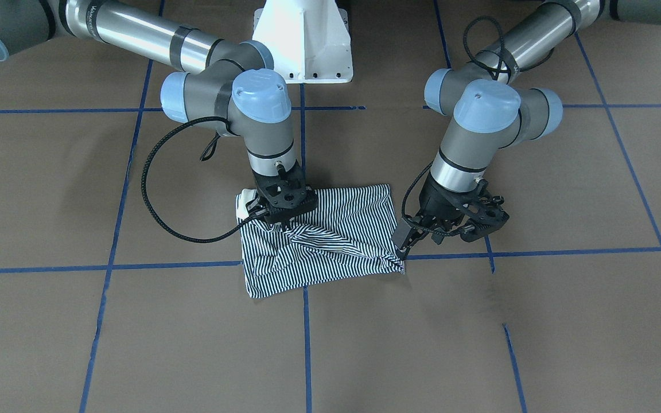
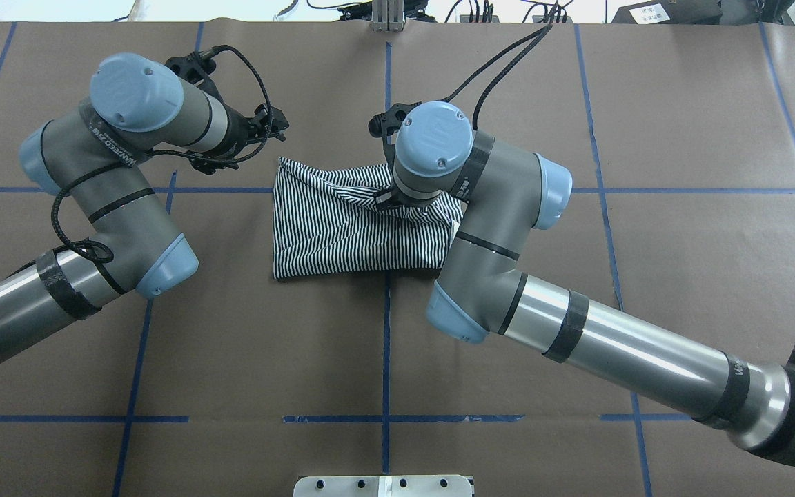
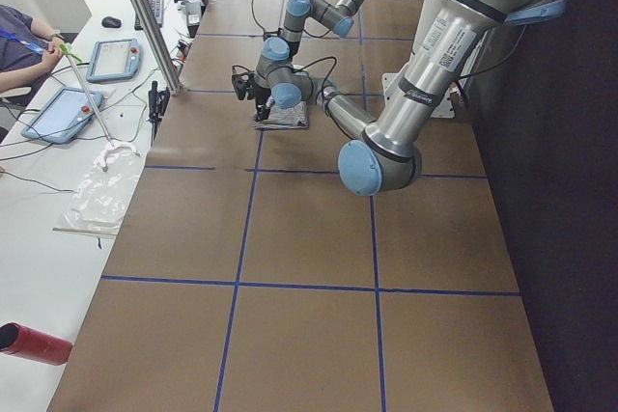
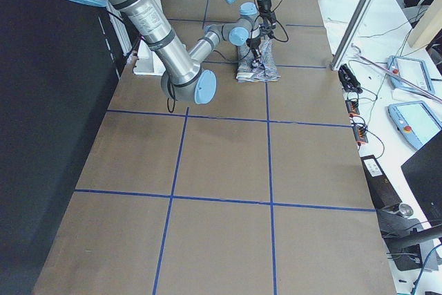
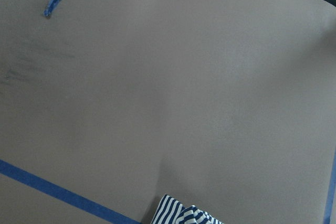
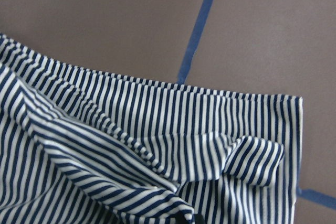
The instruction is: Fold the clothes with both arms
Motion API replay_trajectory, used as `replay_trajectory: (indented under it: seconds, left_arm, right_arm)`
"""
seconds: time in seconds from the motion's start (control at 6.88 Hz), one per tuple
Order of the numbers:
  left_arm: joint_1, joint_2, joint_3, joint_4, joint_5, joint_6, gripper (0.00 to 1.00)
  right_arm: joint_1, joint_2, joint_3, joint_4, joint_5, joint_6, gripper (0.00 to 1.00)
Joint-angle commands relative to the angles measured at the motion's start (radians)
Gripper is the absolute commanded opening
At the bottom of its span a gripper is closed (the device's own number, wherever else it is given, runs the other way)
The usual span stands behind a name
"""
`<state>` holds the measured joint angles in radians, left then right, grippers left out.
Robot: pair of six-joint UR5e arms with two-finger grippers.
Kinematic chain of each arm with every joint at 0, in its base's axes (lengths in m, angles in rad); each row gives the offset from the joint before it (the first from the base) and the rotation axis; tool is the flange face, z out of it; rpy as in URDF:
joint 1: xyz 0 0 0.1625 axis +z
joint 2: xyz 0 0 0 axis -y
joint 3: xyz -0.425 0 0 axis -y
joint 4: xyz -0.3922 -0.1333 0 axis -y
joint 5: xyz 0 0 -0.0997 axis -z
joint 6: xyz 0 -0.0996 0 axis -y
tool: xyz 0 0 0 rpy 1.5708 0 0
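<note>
Fingertips of the right gripper were buried in folds of the shirt; its collar, at 9 o'clock, showed only partly.

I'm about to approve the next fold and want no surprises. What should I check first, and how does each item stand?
1. Right tool grips the navy-and-white striped polo shirt: ok, fabric bunches into it.
2. Left tool holds cloth: not ok, open beside the shirt's corner, gripping nothing.
3. Shirt lies flat: not ok, a diagonal ridge crosses it.
4. Cream collar tucked in: not ok, it pokes out beside the right tool.
5. Shirt fully on the brown table: ok.
</note>
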<state>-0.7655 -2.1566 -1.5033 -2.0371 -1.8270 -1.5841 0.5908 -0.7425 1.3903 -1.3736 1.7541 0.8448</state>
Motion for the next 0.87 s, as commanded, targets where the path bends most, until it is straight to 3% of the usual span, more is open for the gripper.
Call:
replay_trajectory:
  seconds: [0.0,0.15,0.29,0.44,0.73]
  left_arm:
    - [0.0,-0.002,0.0,0.0,0.0,-0.002,1.0]
    - [0.002,-0.005,0.0,0.0,0.002,-0.002,1.0]
    - [0.002,-0.005,0.002,0.0,0.002,0.0,1.0]
    - [0.002,-0.005,0.002,-0.002,0.002,0.0,1.0]
    - [0.002,-0.008,0.002,-0.002,0.002,0.001,1.0]
  right_arm:
    - [0.084,0.0,-0.014,0.01,0.056,-0.035,0.0]
    - [0.093,0.002,-0.045,0.013,0.054,-0.038,0.0]
    - [0.093,0.008,-0.068,0.014,0.044,-0.036,0.26]
    - [0.093,0.011,-0.073,0.014,0.03,-0.036,0.99]
    - [0.098,0.014,-0.083,0.014,0.011,-0.038,1.0]
